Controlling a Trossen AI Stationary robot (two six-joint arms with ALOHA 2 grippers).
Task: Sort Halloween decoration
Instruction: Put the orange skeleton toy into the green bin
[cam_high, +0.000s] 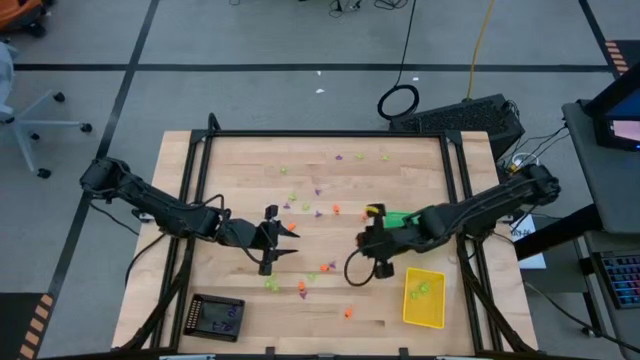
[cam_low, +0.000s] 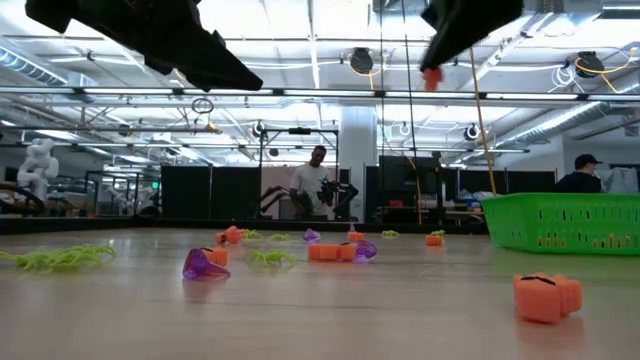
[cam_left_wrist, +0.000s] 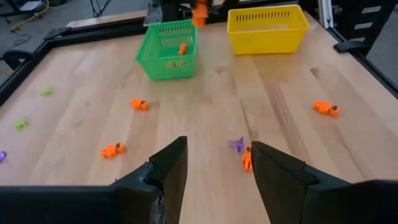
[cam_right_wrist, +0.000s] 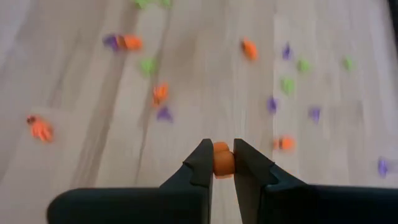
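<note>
Right gripper (cam_right_wrist: 222, 163): fingers (cam_right_wrist: 200, 163) pinched on a small orange trinket (cam_right_wrist: 222, 160), raised above the table; in the high view it sits right of centre, beside the green tray.
Left gripper (cam_left_wrist: 214, 168): fingers (cam_left_wrist: 171, 168) part open with nothing between them, raised over the wood left of centre; a purple trinket (cam_left_wrist: 236, 144) and an orange trinket just beside it lie on the table ahead of the gap.
Trinkets (cam_high: 318, 212): orange, purple and lime green pieces scattered over the middle and far part of the table, some close together; a few orange ones lie near the front edge.
Green tray (cam_left_wrist: 166, 50): upright, right of centre, with orange pieces inside.
Yellow tray (cam_high: 424, 297): near the front right corner, with green pieces inside.
Black tray (cam_high: 217, 317): near the front left corner; its contents are too small to tell.
Table (cam_high: 250, 165): light wood inside a dark frame.
Room: in the low view a person stands far behind the table and another shows at the right edge.
</note>
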